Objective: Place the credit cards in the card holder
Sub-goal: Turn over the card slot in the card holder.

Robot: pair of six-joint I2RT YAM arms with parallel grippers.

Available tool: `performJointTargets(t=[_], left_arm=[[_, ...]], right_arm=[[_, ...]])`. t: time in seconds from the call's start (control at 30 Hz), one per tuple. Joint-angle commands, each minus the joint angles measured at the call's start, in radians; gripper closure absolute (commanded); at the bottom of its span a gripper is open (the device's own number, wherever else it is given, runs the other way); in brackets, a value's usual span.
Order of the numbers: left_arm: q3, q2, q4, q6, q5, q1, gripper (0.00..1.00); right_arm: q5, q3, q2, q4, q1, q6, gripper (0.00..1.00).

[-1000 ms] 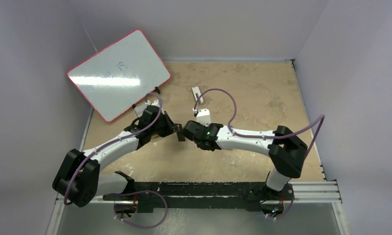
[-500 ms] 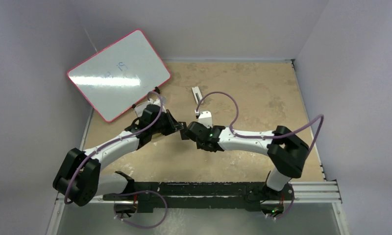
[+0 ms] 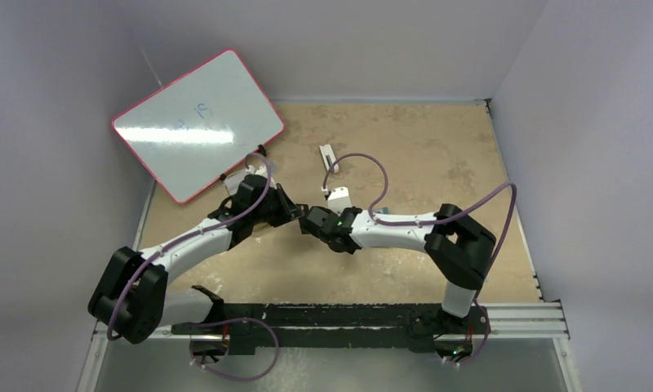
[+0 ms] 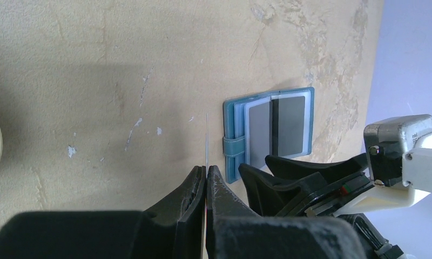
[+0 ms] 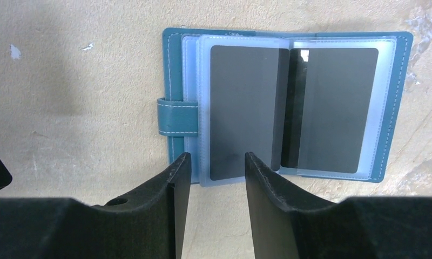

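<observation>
On your tan surface (image 3: 437,155), the right tool (image 5: 216,159) hovers, jaws apart, over the open teal holder (image 5: 173,70), two grey cards (image 5: 246,108) in its sleeves. Just beside it, your left tool (image 4: 206,170) clenches a third card (image 4: 207,135) edge-on.

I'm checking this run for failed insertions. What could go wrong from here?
1. The left gripper pinches a card edge-on by one end only; it may twist or slip on contact.
2. The card holder lies open and unheld, the right gripper open over its near edge, so a push may slide it.
3. Two dark cards already fill the open spread; the new card may jam.
</observation>
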Motion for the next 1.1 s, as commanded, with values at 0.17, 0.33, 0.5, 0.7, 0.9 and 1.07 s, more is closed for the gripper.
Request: performJointTargets(t=[0.17,0.33,0.5,0.7,0.9,1.07], left_arm=[[0.025,0.011,0.025,0.011,-0.011,-0.002,1.00],[0.026,0.012,0.024,0.012,-0.014,-0.002,1.00],[0.028,0.018,0.026,0.011,-0.014,-0.002,1.00],[0.027,0.016,0.026,0.011,-0.014,-0.002,1.00],[0.025,0.015,0.030,0.010,-0.014,-0.002,1.00],[0.035,0.008,0.024,0.014,-0.014,-0.002,1.00]], right_arm=[[0.093,0.059,0.035,-0.092,0.003,0.039,0.64],[0.082,0.061,0.049,-0.086,0.019,0.037,0.63],[0.103,0.071,0.064,-0.129,0.034,0.071,0.61],[0.129,0.079,0.086,-0.170,0.034,0.097,0.65],[0.188,0.115,0.114,-0.253,0.041,0.145,0.76],[0.241,0.135,0.135,-0.327,0.048,0.190,0.91]])
